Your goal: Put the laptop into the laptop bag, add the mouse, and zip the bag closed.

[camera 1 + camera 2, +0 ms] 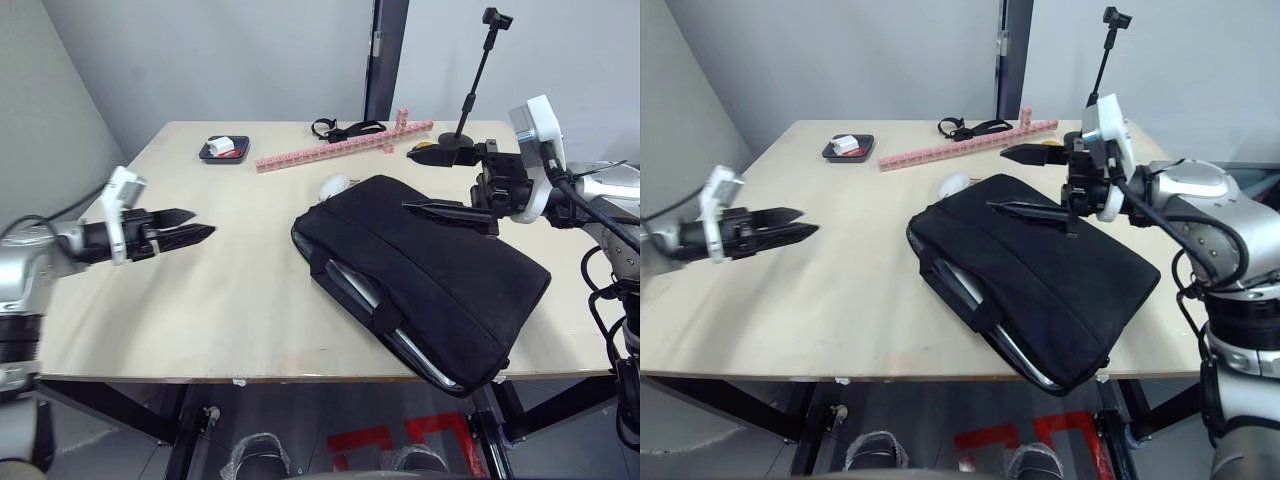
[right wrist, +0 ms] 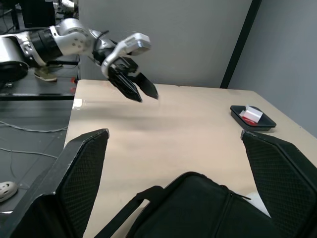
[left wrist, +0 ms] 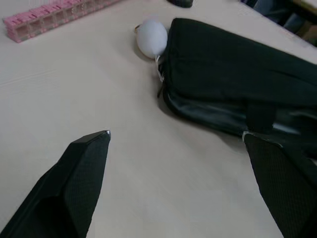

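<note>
My left hand (image 1: 195, 235) hovers over the bare left side of the counter (image 1: 230, 300), fingers parted and holding nothing, pointing right toward the laptop bag (image 1: 430, 270). My right hand (image 1: 1025, 182) hangs over the far right part of the bag, also spread wide and empty, one finger high above the black fabric and the other farther back above the counter.

The laptop bag lies flat and skewed across the right half of the counter, its near right corner reaching past the counter's near edge. Its strap handles (image 1: 350, 285) lie along the side facing me, and that side gapes: a silver-grey edge of the laptop (image 1: 425, 360) shows inside the opening, so the laptop sits in the bag and the zipper is not closed there.

A rounded white lump (image 3: 151, 37) rests on the counter touching the bag's far left corner. From these views I cannot tell whether it is the mouse.

Farther back, a long pink strip of small boxes (image 1: 340, 148) runs diagonally across the counter. A small black tray (image 1: 224, 150) with white and red bits in it sits at the far left, well apart from the bag. A black strap or cable bundle (image 1: 345, 128) lies at the far edge, and a black stand (image 1: 470, 95) with a round base rises just behind my right hand.
</note>
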Available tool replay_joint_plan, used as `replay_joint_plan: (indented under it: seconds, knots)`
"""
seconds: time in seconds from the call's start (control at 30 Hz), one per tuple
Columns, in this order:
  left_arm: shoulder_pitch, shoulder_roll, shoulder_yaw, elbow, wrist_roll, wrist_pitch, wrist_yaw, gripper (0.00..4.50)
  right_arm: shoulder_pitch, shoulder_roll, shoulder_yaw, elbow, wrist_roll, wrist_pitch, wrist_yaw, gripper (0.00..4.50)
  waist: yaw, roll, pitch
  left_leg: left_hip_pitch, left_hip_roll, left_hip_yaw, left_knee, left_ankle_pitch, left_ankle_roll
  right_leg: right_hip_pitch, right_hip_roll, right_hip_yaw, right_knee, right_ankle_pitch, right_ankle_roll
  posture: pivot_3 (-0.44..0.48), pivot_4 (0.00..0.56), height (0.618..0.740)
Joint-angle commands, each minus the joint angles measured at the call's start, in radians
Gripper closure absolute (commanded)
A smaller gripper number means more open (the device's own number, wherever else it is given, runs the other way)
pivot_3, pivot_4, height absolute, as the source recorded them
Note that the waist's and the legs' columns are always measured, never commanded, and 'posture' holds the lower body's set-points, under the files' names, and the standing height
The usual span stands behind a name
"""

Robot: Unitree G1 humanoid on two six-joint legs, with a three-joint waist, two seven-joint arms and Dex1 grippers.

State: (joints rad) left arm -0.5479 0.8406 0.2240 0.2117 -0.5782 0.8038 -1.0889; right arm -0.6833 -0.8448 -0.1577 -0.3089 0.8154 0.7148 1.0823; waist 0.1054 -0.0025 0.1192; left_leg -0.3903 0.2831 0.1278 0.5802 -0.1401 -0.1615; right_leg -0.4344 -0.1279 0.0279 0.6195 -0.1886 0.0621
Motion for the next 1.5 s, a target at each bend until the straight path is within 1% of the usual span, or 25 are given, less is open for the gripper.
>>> replay_joint_plan:
  seconds: [0.03,0.1,0.17,0.3,0.43,0.6,0.77,0.97,1.07,1.27,1.3,1.33,1.37,1.4,1.43,1.5]
  knots:
    - [-0.069,-0.077,-0.037,0.039,0.019,-0.014,0.06,0.0,0.011,-0.027,-0.021,-0.041,-0.002,-0.007,-0.002,0.02,0.001,0.0,0.0,0.0,0.0,0.0,0.0,0.0,0.001,0.0,0.0,0.0,0.0,0.0,0.0,0.0,0.15,0.74]
    - [-0.108,-0.133,-0.066,0.093,0.038,-0.039,0.075,0.0,0.027,-0.036,-0.018,-0.054,-0.021,-0.017,-0.013,0.02,0.0,0.0,0.0,0.0,0.0,0.0,0.0,0.003,0.004,0.0,0.0,0.0,0.0,0.0,0.0,0.0,0.15,0.74]
    - [-0.15,-0.187,-0.083,0.16,0.05,-0.056,0.087,0.0,0.04,-0.04,-0.017,-0.066,-0.029,-0.018,-0.021,0.02,-0.001,0.0,0.0,-0.001,0.0,0.0,0.0,0.003,0.005,0.0,0.0,0.0,-0.001,0.0,0.0,0.0,0.15,0.74]
    - [-0.211,-0.267,-0.132,0.293,0.107,-0.135,0.087,0.0,0.061,-0.046,-0.025,-0.096,-0.026,-0.011,-0.043,0.02,0.0,-0.001,0.0,-0.001,0.0,0.0,-0.001,0.003,0.005,0.0,0.0,0.0,-0.001,0.0,0.0,0.0,0.15,0.74]
    - [-0.305,-0.355,-0.151,0.517,0.176,-0.269,0.098,0.0,0.094,-0.07,-0.032,-0.124,-0.03,-0.009,-0.055,0.02,0.006,-0.001,0.0,-0.001,0.0,0.0,-0.001,0.004,0.005,0.001,0.0,0.0,-0.002,0.0,0.001,0.0,0.15,0.74]
    - [-0.401,-0.431,-0.148,0.731,0.227,-0.374,0.095,0.0,0.116,-0.089,-0.035,-0.142,-0.038,-0.011,-0.068,0.02,0.012,-0.001,0.0,-0.001,-0.001,0.0,-0.001,0.004,0.005,0.001,0.0,0.0,-0.003,0.001,0.002,0.0,0.15,0.74]
    - [-0.457,-0.477,-0.144,0.872,0.271,-0.442,0.093,0.0,0.123,-0.104,-0.04,-0.15,-0.029,-0.008,-0.075,0.02,0.015,-0.001,0.0,-0.001,-0.001,0.0,-0.001,0.003,0.005,0.001,0.0,0.0,-0.004,0.001,0.002,0.0,0.15,0.74]
    - [-0.481,-0.5,-0.125,0.957,0.299,-0.488,0.106,0.0,0.128,-0.112,-0.043,-0.163,-0.026,-0.007,-0.083,0.02,0.019,-0.001,0.0,-0.002,-0.001,0.0,-0.001,0.003,0.005,0.001,0.0,0.0,-0.004,0.001,0.002,0.0,0.15,0.74]
    - [-0.485,-0.503,-0.123,0.972,0.307,-0.501,0.099,0.83,0.13,-0.116,-0.043,-0.164,-0.026,-0.008,-0.083,0.0,0.02,-0.001,0.0,-0.001,-0.001,0.0,-0.001,0.003,0.005,0.001,0.0,0.0,-0.004,0.001,0.002,0.0,0.15,0.74]
    - [-0.49,-0.508,-0.103,0.981,0.321,-0.509,0.093,2.95,0.136,-0.115,-0.034,-0.164,-0.027,-0.014,-0.083,0.0,0.02,-0.001,0.0,-0.001,-0.001,0.0,-0.001,0.003,0.005,0.001,0.0,0.0,-0.005,0.001,0.002,0.0,0.15,0.74]
    - [-0.49,-0.509,-0.101,0.98,0.323,-0.509,0.091,3.39,0.133,-0.114,-0.033,-0.163,-0.023,-0.011,-0.082,0.0,0.02,-0.001,0.0,-0.002,-0.001,0.0,-0.001,0.003,0.005,0.001,0.0,0.0,-0.005,0.001,0.002,0.0,0.15,0.74]
    - [-0.489,-0.507,-0.099,0.978,0.325,-0.507,0.088,3.67,0.13,-0.114,-0.031,-0.159,-0.023,-0.011,-0.08,0.0,0.02,-0.001,0.0,-0.002,-0.001,0.0,-0.002,0.003,0.005,0.001,0.0,0.0,-0.006,0.001,0.002,0.0,0.15,0.74]
    - [-0.488,-0.506,-0.097,0.977,0.326,-0.506,0.086,4.08,0.128,-0.115,-0.03,-0.156,-0.023,-0.011,-0.078,0.0,0.021,-0.001,0.0,-0.002,-0.001,0.0,-0.002,0.003,0.005,0.001,-0.001,0.0,-0.006,0.001,0.002,0.0,0.15,0.74]
    - [-0.486,-0.504,-0.095,0.975,0.326,-0.506,0.084,4.34,0.128,-0.116,-0.028,-0.153,-0.022,-0.009,-0.075,0.0,0.021,-0.001,0.0,-0.002,-0.001,0.0,-0.002,0.003,0.005,0.001,-0.001,0.0,-0.006,0.001,0.002,0.0,0.15,0.74]
    - [-0.484,-0.502,-0.093,0.973,0.326,-0.508,0.086,4.43,0.128,-0.117,-0.025,-0.15,-0.021,-0.006,-0.072,0.0,0.021,-0.001,0.0,-0.002,-0.001,0.0,-0.002,0.003,0.005,0.001,-0.001,0.0,-0.006,0.001,0.002,0.0,0.15,0.74]
    - [-0.476,-0.498,-0.084,0.968,0.322,-0.516,0.104,4.43,0.133,-0.119,-0.019,-0.147,-0.021,0.002,-0.07,0.0,0.021,-0.001,0.0,-0.002,-0.001,0.0,-0.003,0.003,0.005,0.001,-0.001,0.0,-0.007,0.001,0.002,0.0,0.15,0.74]
